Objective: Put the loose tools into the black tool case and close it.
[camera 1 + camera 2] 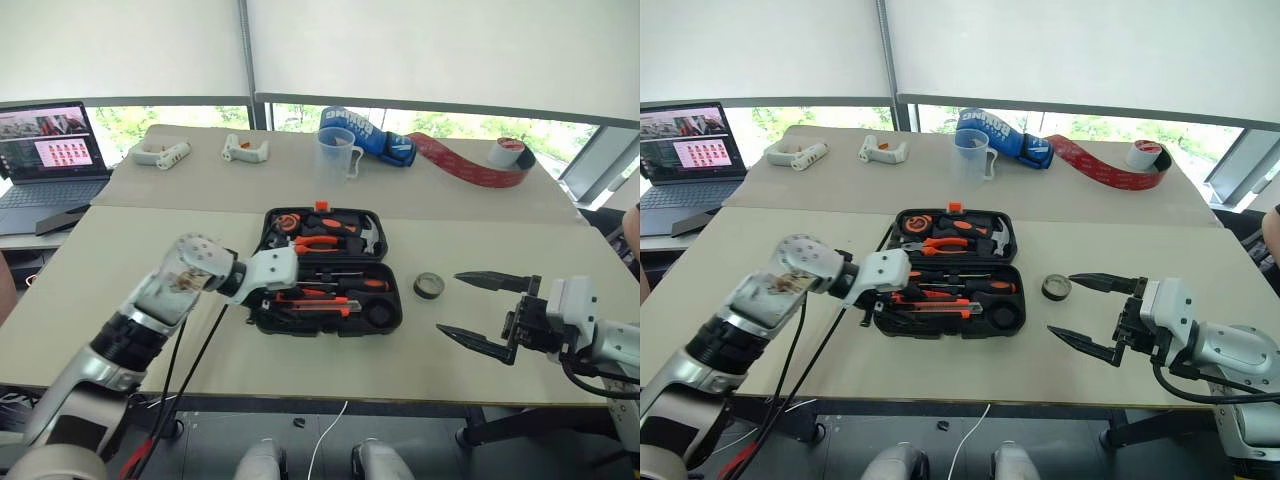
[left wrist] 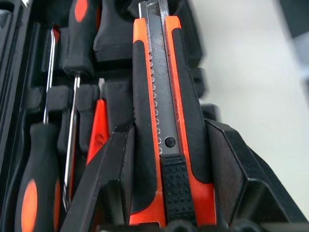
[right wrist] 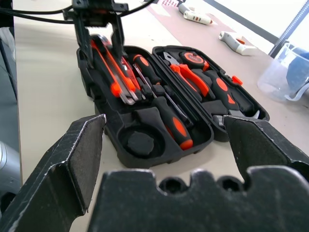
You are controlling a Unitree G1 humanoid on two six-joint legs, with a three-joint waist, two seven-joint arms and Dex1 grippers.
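We hold the utility knife (image 2: 166,140) in our left gripper (image 2: 169,169), its two fingers closed on the sides of the handle, with the blade end pointing away from the wrist. The gripper sits at the near left corner of the open black tool case (image 1: 385,318), which lies in the middle of the tabletop (image 1: 150,240), lid half toward the far edge. The knife's long axis runs along the case's near edge, lined up over the front recess, so we judge that the coming move is a short lowering and a release, not a reach.

Several screwdrivers (image 1: 335,285) already lie in the tray beside it, handles pointing both left and right.

The small black tape roll (image 1: 429,285) lies flat on the tabletop just beside the case's right edge. Our right gripper (image 1: 478,312) is opened wide and empty, pointing roughly level toward the case, with the roll just ahead of its far finger. That arm is clearly the nearer one for the roll, and the round recess at the case's near right corner (image 3: 140,142) looks to be where it belongs.
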